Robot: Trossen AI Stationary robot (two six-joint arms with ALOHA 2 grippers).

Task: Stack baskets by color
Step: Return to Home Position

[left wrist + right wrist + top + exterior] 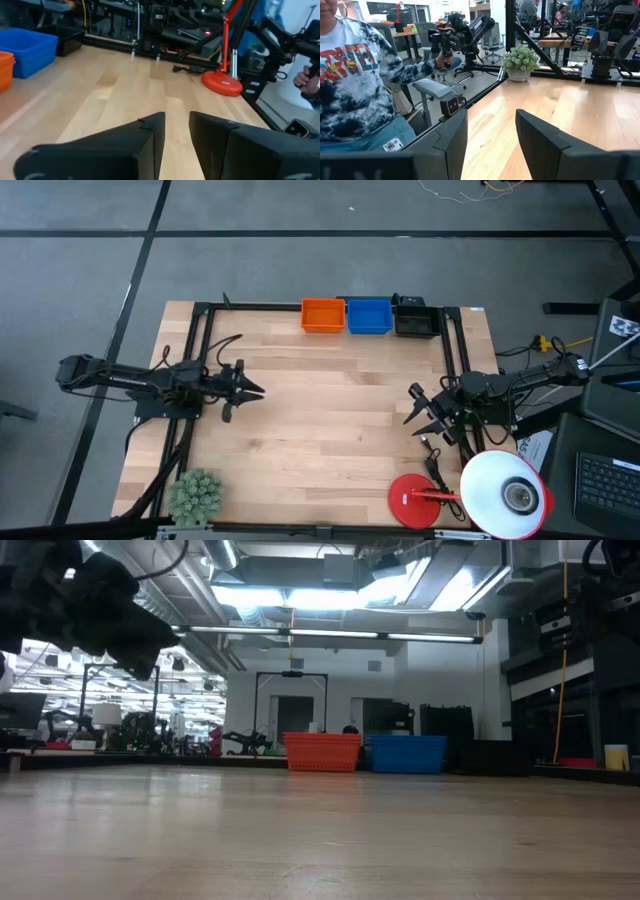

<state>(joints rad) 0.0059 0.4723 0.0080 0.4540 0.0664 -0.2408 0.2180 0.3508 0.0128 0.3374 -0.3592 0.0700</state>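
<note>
Left gripper hovers over the left of the table, fingers slightly apart, holding nothing. Right gripper hovers at the right, fingers spread, also empty. Along the far edge, well apart from both, orange baskets, blue baskets and black baskets sit side by side. Sorting looks finished, though the number of baskets in each pile cannot be seen.
</note>
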